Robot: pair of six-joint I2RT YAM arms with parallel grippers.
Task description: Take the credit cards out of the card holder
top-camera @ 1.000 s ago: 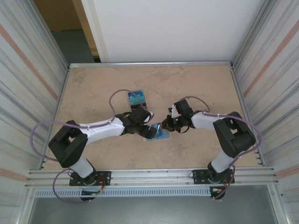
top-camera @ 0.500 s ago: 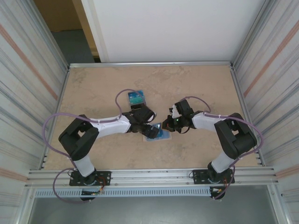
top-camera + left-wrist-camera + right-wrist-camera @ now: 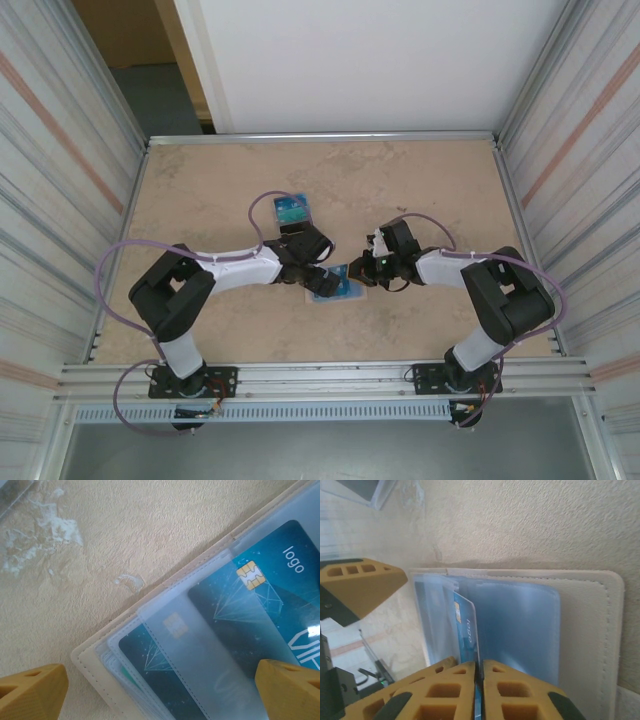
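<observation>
The flat beige card holder (image 3: 338,288) lies opened on the tan counter (image 3: 200,180). The left tool (image 3: 160,687) is spread wide above it, probably for bracing. The right tool (image 3: 480,669) is clenched on a thin teal plastic credit card (image 3: 466,630), seemingly for withdrawal.

The 2 robot arms, the white-and-black left arm (image 3: 235,270) and the matching right arm (image 3: 440,266), have smooth white tubes and chunky black joints. A thin purple cable (image 3: 140,243) loops along each. Each stands on a flat black base plate (image 3: 222,378). The fingers (image 3: 445,692) of the right gripper (image 3: 480,667) are yellow-orange plastic blocks with square holes.
</observation>
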